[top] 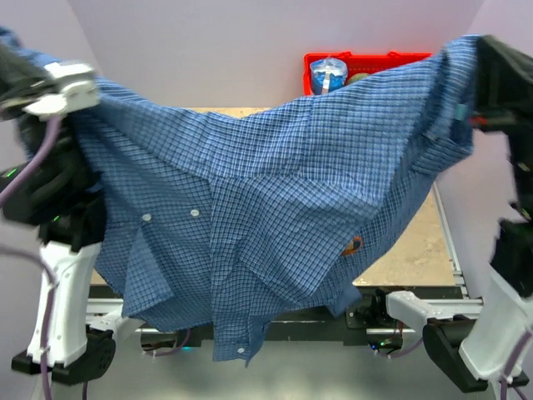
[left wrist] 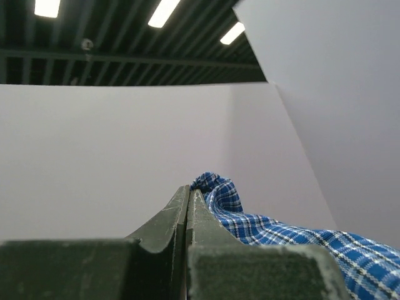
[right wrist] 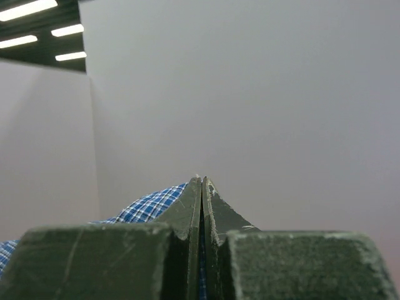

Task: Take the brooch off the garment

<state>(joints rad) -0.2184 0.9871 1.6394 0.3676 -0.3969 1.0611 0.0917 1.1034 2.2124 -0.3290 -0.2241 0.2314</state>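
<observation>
Task status: the removal is not yet done. The garment (top: 250, 208) hangs spread out between the two raised arms, above the worktop (top: 416, 242). Its left edge is held high at the left of the top view, its middle sags, and its right edge rises to the upper right. The brooch (top: 352, 246) is pinned to the fabric, right of centre and low on the hanging cloth, and shows as a small orange-brown spot. Nothing touches it.

Remaining steps, as judged from this layout:
- bring a pincer to the brooch, though both are occupied with the cloth
- grip the brooch
- detach it from the cloth

Left pincer (left wrist: 189, 203): the jaws are pressed together with no visible gap. Checked fabric bunches just right of the tips in the wrist view, so it is judged to be clamping the garment's left edge.

Right pincer (right wrist: 201, 190): the jaws are likewise pressed together with no visible gap. Checked fabric shows just left of the fingers, so it is judged to be clamping the right edge. It is well apart from the brooch.

A red basket (top: 366, 60) stands at the far side, partly hidden by the cloth
</observation>
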